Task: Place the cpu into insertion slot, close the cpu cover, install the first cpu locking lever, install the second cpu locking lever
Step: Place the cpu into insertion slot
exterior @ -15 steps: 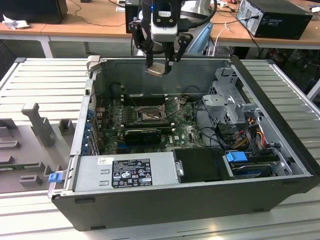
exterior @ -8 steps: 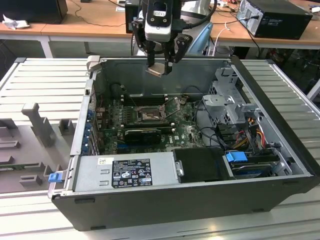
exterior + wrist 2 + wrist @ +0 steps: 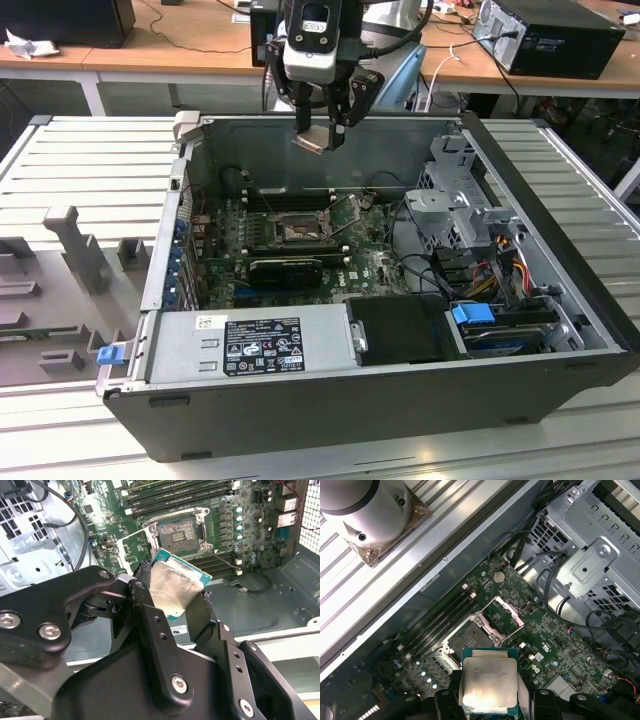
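Black fingers (image 3: 150, 617) are clamped on the cpu (image 3: 172, 587), holding it by two edges with the shiny side showing. It hangs up in the air, well apart from the insertion slot (image 3: 177, 531). That slot is bare. Beside the slot, the cpu cover (image 3: 121, 546) stands open. I think no step is done yet: chip in, cover shut and both locking steps are left.

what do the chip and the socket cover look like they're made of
The chip, gripped in the hand: a dull silver-grey metal top with soft glare, matte rather than polished, on a thin green base that is probably circuit-board laminate. The socket cover, standing open: a thin bright metal frame, likely steel judging by its silvery sheen.
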You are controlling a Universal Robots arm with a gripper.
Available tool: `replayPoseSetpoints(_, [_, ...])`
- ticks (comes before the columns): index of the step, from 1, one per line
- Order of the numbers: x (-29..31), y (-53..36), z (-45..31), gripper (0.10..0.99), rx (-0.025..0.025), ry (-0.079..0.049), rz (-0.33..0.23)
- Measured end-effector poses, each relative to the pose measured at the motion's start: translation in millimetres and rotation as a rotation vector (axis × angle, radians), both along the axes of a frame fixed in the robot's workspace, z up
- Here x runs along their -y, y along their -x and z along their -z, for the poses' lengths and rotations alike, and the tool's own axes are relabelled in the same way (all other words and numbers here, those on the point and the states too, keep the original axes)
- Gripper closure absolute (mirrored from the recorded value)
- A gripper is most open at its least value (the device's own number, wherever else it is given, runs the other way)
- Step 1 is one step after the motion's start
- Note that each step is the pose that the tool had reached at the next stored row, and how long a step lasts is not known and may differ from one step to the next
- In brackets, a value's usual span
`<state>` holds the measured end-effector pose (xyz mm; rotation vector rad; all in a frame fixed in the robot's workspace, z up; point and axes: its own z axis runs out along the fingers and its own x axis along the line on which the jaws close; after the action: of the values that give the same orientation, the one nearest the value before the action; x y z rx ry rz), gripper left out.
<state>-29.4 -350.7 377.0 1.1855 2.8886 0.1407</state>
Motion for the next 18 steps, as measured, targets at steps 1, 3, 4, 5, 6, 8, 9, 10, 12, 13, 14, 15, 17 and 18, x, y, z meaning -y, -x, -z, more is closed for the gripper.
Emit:
replayPoseSetpoints(1, [0.0, 0.0, 0.0, 0.565, 0.0000, 0.000, 0.011])
replayPoseSetpoints(3, [0.0, 0.0, 0.0, 0.565, 0.0000, 0.000, 0.032])
replayPoseSetpoints(4, [0.0, 0.0, 0.0, 0.565, 0.0001, 0.000, 0.040])
replayPoseSetpoints(5, [0.0, 0.0, 0.0, 0.565, 0.0001, 0.000, 0.047])
replayPoseSetpoints(6, [0.0, 0.0, 0.0, 0.565, 0.0000, 0.000, 0.061])
replayPoseSetpoints(8, [0.0, 0.0, 0.0, 0.565, 0.0000, 0.000, 0.087])
replayPoseSetpoints(9, [0.0, 0.0, 0.0, 0.565, 0.0000, 0.000, 0.099])
replayPoseSetpoints(10, [0.0, 0.0, 0.0, 0.565, 0.0000, 0.000, 0.111])
replayPoseSetpoints(12, [0.0, 0.0, 0.0, 0.565, 0.0000, 0.000, 0.132])
replayPoseSetpoints(13, [0.0, 0.0, 0.0, 0.565, 0.0000, 0.000, 0.138])
replayPoseSetpoints(14, [0.0, 0.0, 0.0, 0.565, 0.0000, 0.000, 0.146])
replayPoseSetpoints(15, [0.0, 0.0, 0.0, 0.565, 0.0000, 0.000, 0.153])
replayPoseSetpoints(17, [0.0, 0.0, 0.0, 0.565, 0.0000, 0.000, 0.170])
replayPoseSetpoints(18, [0.0, 0.0, 0.0, 0.565, 0.0000, 0.000, 0.177])
